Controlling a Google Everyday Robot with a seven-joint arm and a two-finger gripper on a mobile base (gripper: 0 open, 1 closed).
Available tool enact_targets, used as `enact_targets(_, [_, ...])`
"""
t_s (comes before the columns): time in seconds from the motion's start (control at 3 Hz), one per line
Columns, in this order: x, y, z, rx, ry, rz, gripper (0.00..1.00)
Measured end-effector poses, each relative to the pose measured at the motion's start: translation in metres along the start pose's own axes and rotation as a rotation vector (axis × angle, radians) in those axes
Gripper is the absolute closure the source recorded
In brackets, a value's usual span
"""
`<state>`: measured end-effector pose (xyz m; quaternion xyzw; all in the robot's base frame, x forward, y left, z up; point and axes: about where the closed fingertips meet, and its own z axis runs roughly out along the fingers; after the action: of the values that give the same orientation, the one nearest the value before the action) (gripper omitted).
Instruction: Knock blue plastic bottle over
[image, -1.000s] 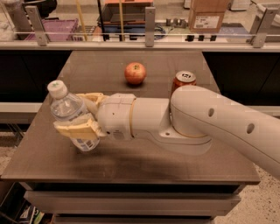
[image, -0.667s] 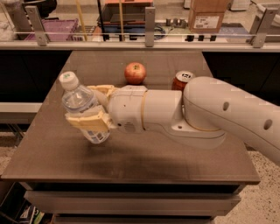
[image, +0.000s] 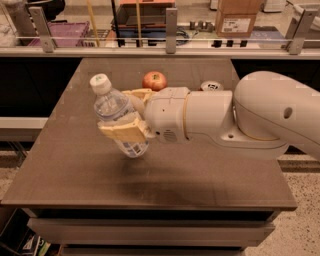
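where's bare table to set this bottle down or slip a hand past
Bare table: the left side and the whole front strip ahead of the blue plastic bottle, which the gripper holds. Crowded at the back: apple, soda can and the arm.

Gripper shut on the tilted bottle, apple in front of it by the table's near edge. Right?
No. The gripper is shut on the tilted blue plastic bottle, but the apple sits behind it, farther back; the camera view shows this.
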<state>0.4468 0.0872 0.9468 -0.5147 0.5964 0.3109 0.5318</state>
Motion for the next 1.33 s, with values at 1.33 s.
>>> enact_targets(1.33, [0.000,0.016,0.001,0.001,0.407,-0.054,1.00])
